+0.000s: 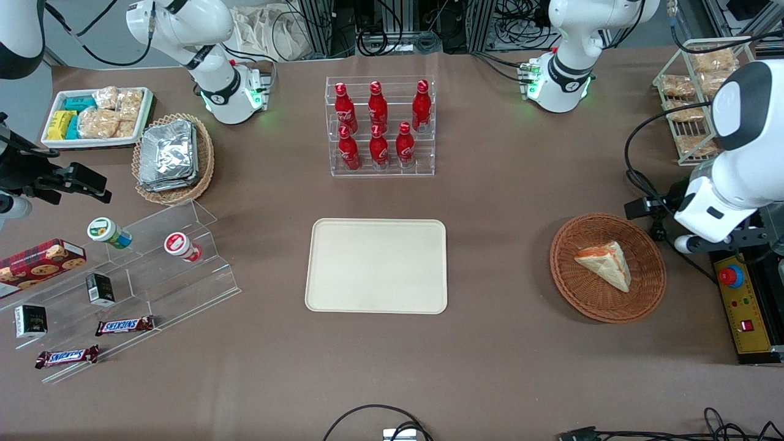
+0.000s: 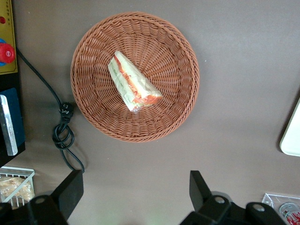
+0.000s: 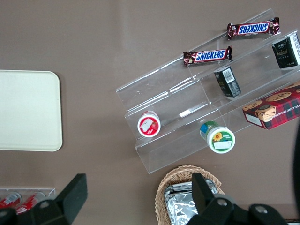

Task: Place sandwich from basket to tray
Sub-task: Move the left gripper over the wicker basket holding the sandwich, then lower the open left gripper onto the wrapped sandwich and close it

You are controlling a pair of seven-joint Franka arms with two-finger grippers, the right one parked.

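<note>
The sandwich (image 1: 605,263) (image 2: 133,86), a pale triangular wedge with orange and green filling along its edge, lies in the round reddish-brown wicker basket (image 1: 579,291) (image 2: 180,61) toward the working arm's end of the table. The cream rectangular tray (image 1: 376,265) (image 2: 291,138) lies flat mid-table with nothing on it. My left gripper (image 1: 658,215) (image 2: 135,180) hangs well above the table, a little farther from the front camera than the basket. Its fingers (image 2: 71,187) are spread wide open, with nothing between them.
A yellow box with a red stop button (image 1: 738,300) and black cables (image 2: 63,133) lie beside the basket. A clear rack of red bottles (image 1: 380,125) stands farther from the front camera than the tray. A clear stepped snack stand (image 1: 153,269) sits toward the parked arm's end.
</note>
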